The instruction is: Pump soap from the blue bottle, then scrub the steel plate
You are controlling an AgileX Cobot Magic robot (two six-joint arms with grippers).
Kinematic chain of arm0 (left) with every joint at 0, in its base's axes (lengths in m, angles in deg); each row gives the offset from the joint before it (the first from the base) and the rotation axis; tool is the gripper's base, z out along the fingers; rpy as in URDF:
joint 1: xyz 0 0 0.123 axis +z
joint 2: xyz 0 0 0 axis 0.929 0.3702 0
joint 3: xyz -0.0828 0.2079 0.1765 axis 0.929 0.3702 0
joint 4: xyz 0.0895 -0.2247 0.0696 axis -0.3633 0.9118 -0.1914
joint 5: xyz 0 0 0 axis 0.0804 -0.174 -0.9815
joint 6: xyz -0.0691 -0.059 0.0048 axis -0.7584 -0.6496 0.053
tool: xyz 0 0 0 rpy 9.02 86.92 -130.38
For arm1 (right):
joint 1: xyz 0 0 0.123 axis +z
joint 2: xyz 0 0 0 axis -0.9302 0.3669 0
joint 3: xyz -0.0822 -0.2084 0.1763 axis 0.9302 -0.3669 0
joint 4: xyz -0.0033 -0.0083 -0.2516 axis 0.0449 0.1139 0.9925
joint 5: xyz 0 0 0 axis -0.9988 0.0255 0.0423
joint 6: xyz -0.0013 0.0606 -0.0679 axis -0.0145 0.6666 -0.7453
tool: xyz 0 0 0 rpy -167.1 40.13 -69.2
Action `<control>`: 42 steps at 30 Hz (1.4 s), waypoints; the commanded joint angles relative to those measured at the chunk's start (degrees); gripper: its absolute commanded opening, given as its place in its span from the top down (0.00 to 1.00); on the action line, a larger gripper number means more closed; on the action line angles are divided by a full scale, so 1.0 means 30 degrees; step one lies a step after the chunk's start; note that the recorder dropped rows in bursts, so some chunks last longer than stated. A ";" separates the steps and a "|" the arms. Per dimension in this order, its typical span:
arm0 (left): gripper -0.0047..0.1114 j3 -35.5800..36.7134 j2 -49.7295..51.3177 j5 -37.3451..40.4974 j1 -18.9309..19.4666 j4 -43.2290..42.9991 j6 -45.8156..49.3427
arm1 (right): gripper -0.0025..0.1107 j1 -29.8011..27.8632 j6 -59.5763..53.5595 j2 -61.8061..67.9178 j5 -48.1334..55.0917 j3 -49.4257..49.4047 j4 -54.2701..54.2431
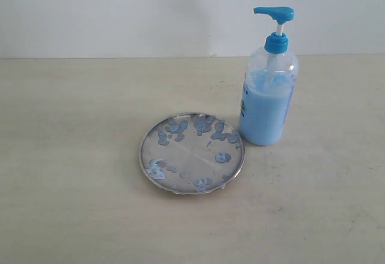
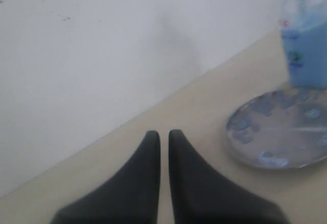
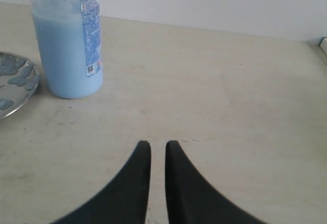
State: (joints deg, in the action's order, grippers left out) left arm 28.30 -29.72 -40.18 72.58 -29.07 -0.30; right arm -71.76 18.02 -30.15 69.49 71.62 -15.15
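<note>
The blue bottle (image 1: 267,104) stands upright on the table, its bright blue pump head (image 1: 275,13) pointing left, with light blue liquid filling its lower part. Just left and in front of it lies the steel plate (image 1: 191,163), dotted with pale blue soap blobs (image 1: 203,124). Neither gripper shows in the exterior view. My left gripper (image 2: 164,134) hovers over bare table, shut and holding nothing, with the plate (image 2: 294,145) and bottle (image 2: 306,50) off to one side. My right gripper (image 3: 158,145) is also shut and empty, well apart from the bottle (image 3: 66,55) and the plate's edge (image 3: 20,99).
The pale beige tabletop (image 1: 72,186) spreads around both objects. A white wall (image 1: 120,11) rises along the table's far edge, close behind the bottle.
</note>
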 commanded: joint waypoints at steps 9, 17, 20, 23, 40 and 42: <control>0.92 0.0105 -0.0254 0.0612 -0.0275 0.1938 0.0353 | 0.97 -0.0048 0.0041 -0.0087 -0.0081 -0.0003 -0.0050; 0.92 -0.0024 -0.0254 -0.5915 -0.0130 -0.3069 -0.5566 | 0.97 -0.0048 0.0041 -0.0087 -0.0081 -0.0003 -0.0050; 0.92 0.0230 -0.0254 -0.5313 0.0448 -1.1264 -1.9223 | 0.97 -0.0048 0.0041 -0.0087 -0.0081 -0.0003 -0.0050; 0.92 0.0833 -0.0254 -0.3323 0.0931 -1.5060 -2.6229 | 0.97 -0.0048 0.0041 -0.0087 -0.0081 -0.0003 -0.0050; 0.92 0.2674 -0.0254 -0.1031 0.1138 -1.3922 -2.4554 | 0.97 -0.0048 0.0041 -0.0087 -0.0081 -0.0003 -0.0050; 0.92 0.2674 -0.0254 -0.0958 0.1191 -1.3922 -2.4639 | 0.97 -0.0048 0.0041 -0.0087 -0.0081 -0.0003 -0.0050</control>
State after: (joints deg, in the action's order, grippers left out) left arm 36.28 -30.33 -43.72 75.75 -71.44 -74.26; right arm -71.76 18.02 -30.15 69.49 71.62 -15.15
